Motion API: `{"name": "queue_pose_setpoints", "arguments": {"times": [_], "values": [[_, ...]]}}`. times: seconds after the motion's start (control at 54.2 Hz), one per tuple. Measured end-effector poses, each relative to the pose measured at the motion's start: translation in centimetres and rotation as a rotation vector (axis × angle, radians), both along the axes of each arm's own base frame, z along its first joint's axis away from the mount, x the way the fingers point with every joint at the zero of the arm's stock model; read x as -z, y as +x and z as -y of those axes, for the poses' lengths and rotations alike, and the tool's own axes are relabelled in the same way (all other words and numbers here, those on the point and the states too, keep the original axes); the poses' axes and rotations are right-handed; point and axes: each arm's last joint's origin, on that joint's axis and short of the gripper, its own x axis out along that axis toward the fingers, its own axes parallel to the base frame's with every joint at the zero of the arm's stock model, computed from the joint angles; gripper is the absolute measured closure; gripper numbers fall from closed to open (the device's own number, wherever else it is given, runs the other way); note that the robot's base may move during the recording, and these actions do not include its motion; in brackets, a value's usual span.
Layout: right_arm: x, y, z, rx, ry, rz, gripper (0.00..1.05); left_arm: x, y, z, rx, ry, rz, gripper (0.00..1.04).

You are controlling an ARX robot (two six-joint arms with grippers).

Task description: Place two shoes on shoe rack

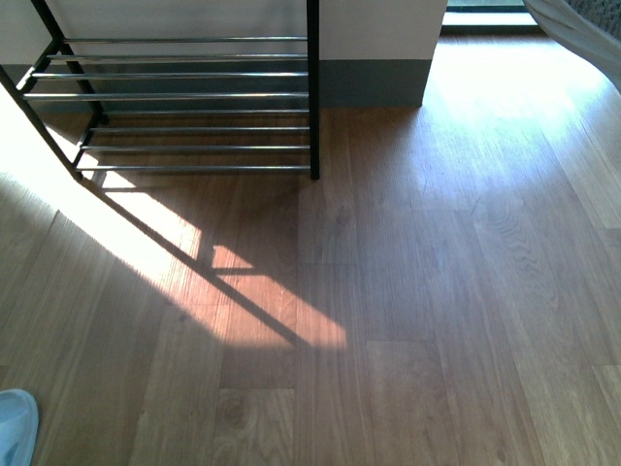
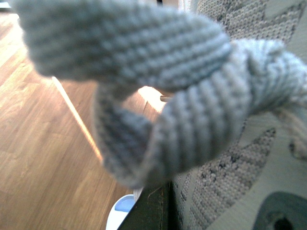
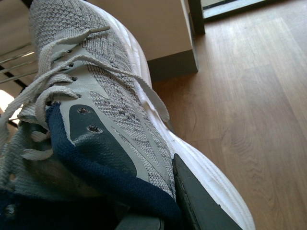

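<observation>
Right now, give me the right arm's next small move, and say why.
Probably carry the grey sneaker forward and leftward toward the shoe rack. The right end effector looks clamped on its navy collar, the rack's visible rods are bare, and neither arm shows in the front view, so the shoe seems well short of them.

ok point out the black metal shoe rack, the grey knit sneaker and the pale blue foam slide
black metal shoe rack (image 1: 313, 97): front view, on its right upright post
grey knit sneaker (image 3: 120, 110): right wrist view, knit side panel
pale blue foam slide (image 1: 14, 427): front view, the visible end
</observation>
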Motion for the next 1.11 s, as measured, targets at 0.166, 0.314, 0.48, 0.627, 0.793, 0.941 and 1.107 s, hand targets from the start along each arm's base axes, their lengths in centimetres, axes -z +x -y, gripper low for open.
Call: {"name": "queue_pose_setpoints", "arguments": {"times": [0.166, 0.314, 0.48, 0.627, 0.793, 0.941, 1.107], "values": [[-0.01, 0.00, 0.10, 0.014, -0.003, 0.000, 1.03, 0.06, -0.01, -0.01, 0.000, 0.001, -0.003, 1.02], [0.00, 0.00, 0.05, 0.003, -0.001, 0.000, 1.03, 0.07, -0.01, -0.01, -0.001, 0.002, -0.003, 1.02], [0.01, 0.00, 0.07, 0.008, -0.002, 0.000, 1.03, 0.07, -0.01, -0.01, -0.002, 0.002, -0.003, 1.02], [0.01, 0.00, 0.06, 0.006, -0.001, 0.000, 1.03, 0.07, -0.01, -0.01, -0.001, 0.002, -0.003, 1.02], [0.02, 0.00, 0.22, 0.024, -0.005, -0.001, 1.03, 0.07, -0.03, 0.05, 0.009, -0.001, -0.004, 1.02], [0.01, -0.01, 0.18, 0.015, -0.003, -0.001, 1.03, 0.14, -0.06, 0.02, 0.003, 0.002, -0.006, 1.02], [0.01, -0.01, -0.12, -0.016, 0.004, 0.000, 1.03, 0.13, -0.06, -0.09, -0.016, 0.010, -0.004, 1.02]]}}
